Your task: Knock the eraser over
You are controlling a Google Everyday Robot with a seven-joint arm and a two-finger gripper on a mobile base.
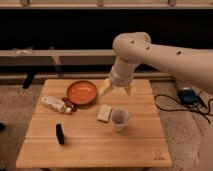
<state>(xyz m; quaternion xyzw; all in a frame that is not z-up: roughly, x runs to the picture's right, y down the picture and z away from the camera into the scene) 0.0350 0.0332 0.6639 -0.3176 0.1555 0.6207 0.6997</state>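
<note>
The eraser [59,133] is a small, thin black block on the front left part of the wooden table [95,145]. It looks upright or slightly tilted. My gripper [116,90] hangs from the beige arm [165,52] above the back middle of the table, just right of the orange bowl [82,92]. Its two pale fingers [105,87] point down and stand apart, with nothing between them. The gripper is far from the eraser, up and to its right.
A white tube-shaped bottle [54,104] lies left of the bowl. A flat beige block [104,113] and a paper cup [119,119] sit near the table's middle. Cables and a blue device [186,96] lie on the floor to the right.
</note>
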